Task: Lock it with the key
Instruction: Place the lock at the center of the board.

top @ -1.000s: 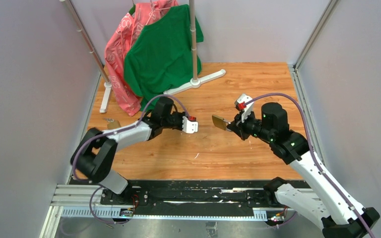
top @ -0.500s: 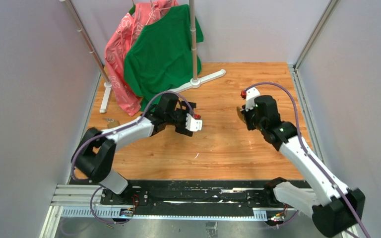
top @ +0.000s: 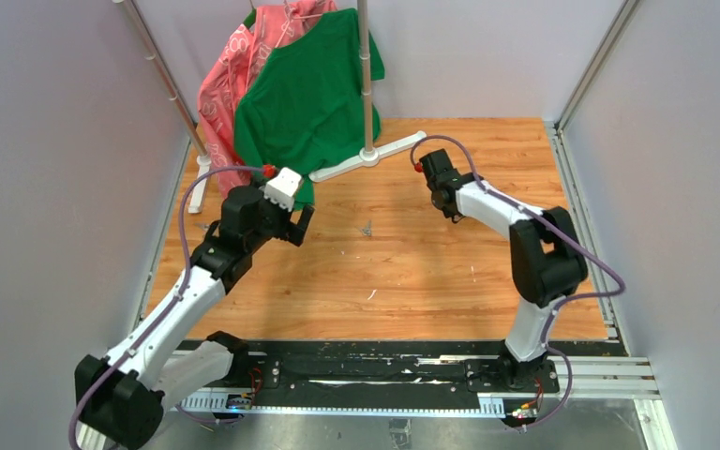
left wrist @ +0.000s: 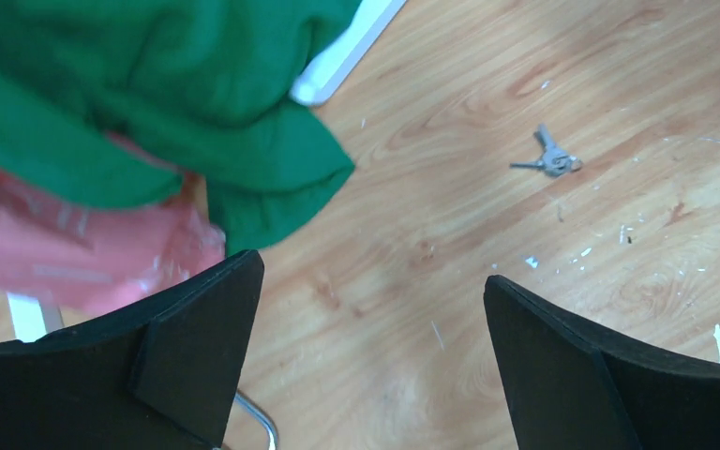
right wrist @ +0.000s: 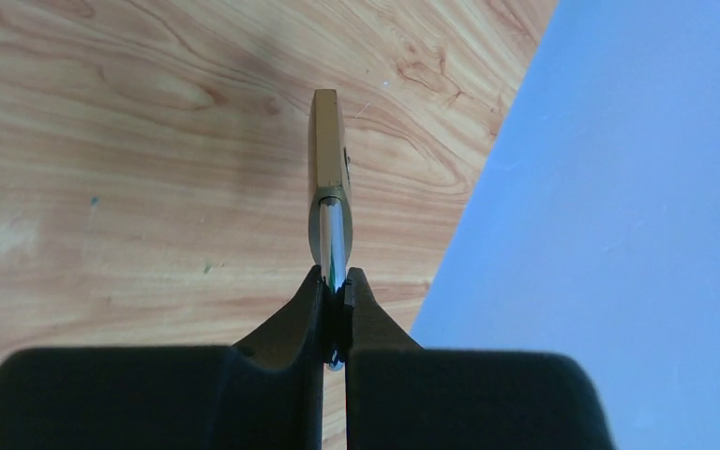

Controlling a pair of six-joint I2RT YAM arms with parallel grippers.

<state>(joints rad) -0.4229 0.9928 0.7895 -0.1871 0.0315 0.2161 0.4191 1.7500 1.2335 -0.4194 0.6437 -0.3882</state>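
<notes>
The key (top: 367, 228) is a small silvery cluster lying flat on the wooden table, also in the left wrist view as the key (left wrist: 551, 161), ahead and to the right of the fingers. My left gripper (left wrist: 373, 272) is open and empty; from above, the left gripper (top: 300, 225) hangs left of the key, by the green shirt's hem. A brass padlock (right wrist: 328, 141) sticks out edge-on from my right gripper (right wrist: 336, 281), which is shut on its silver shackle (right wrist: 333, 234). From above the right gripper (top: 447, 206) is at the table's far right part.
A green shirt (top: 305, 94) and a pink garment (top: 230, 103) hang on a rack whose white foot (top: 375, 155) lies on the table. A silver loop (left wrist: 258, 427) shows under the left fingers. Grey walls (right wrist: 619, 187) enclose the table closely.
The left gripper has opened and the arm has swung back to the left; the key now lies on the table. The right arm has folded toward the far side with the padlock.
</notes>
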